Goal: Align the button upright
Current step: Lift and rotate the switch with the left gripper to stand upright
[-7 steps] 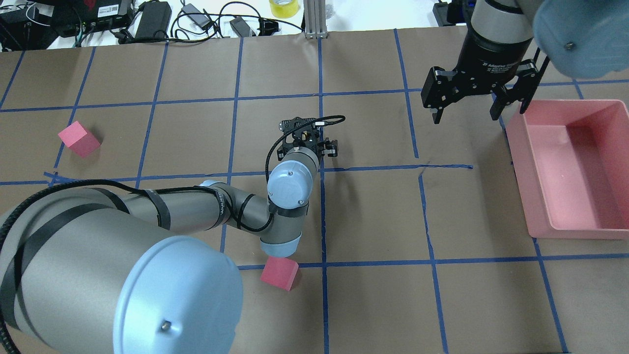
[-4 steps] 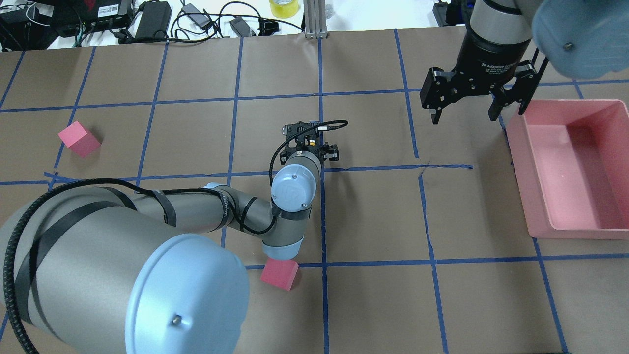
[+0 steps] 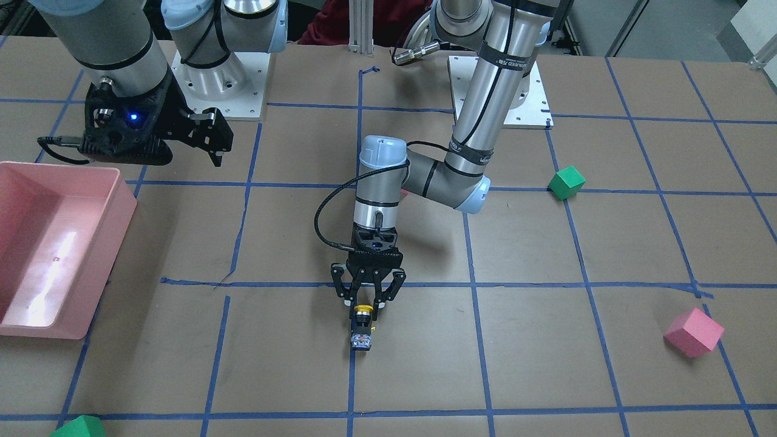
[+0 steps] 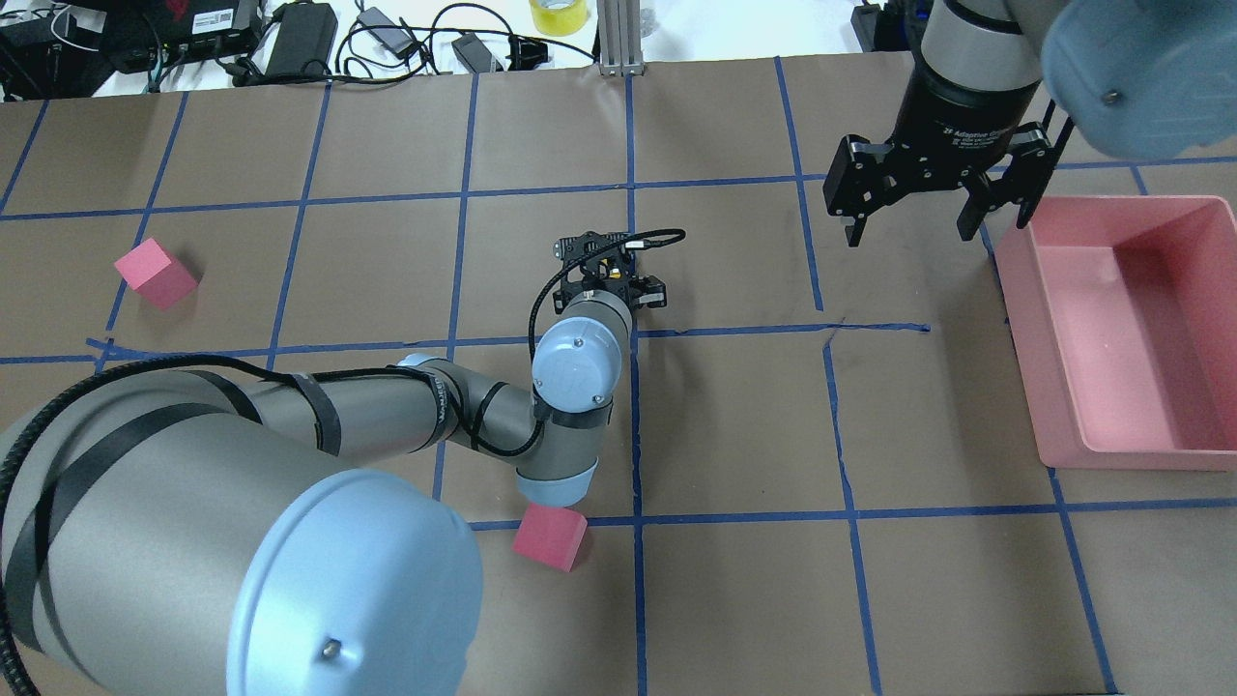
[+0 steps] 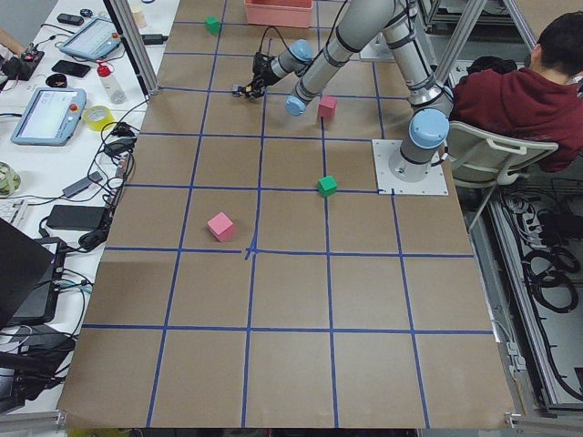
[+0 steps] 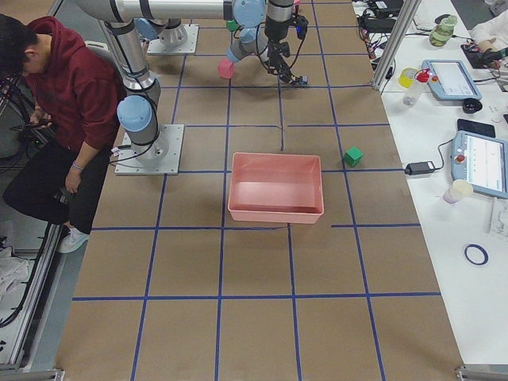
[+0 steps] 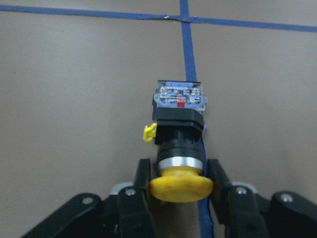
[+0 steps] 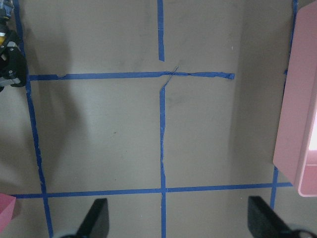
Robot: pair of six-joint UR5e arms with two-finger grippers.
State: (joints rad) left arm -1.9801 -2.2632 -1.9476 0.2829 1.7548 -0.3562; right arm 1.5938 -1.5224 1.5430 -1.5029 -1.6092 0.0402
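The button [image 3: 362, 328] lies on its side on a blue tape line, its yellow cap towards my left gripper and its grey-black base pointing away. In the left wrist view the button [image 7: 179, 124] fills the middle, and my left gripper [image 7: 179, 171] has a finger against each side of the yellow cap. The left gripper [image 3: 364, 314] is low at the table's middle. From overhead the left gripper [image 4: 609, 280] and wrist hide most of the button. My right gripper [image 4: 913, 227] is open and empty, high up beside the pink bin [image 4: 1024, 319].
Pink cubes lie at the left [image 4: 155, 274] and under my left elbow [image 4: 549, 537]. One green cube sits near the table's edge, another well in from the edges. Cables and boxes line the far edge.
My left wrist has shifted a little to the right over the button. The right gripper has stayed where it was.
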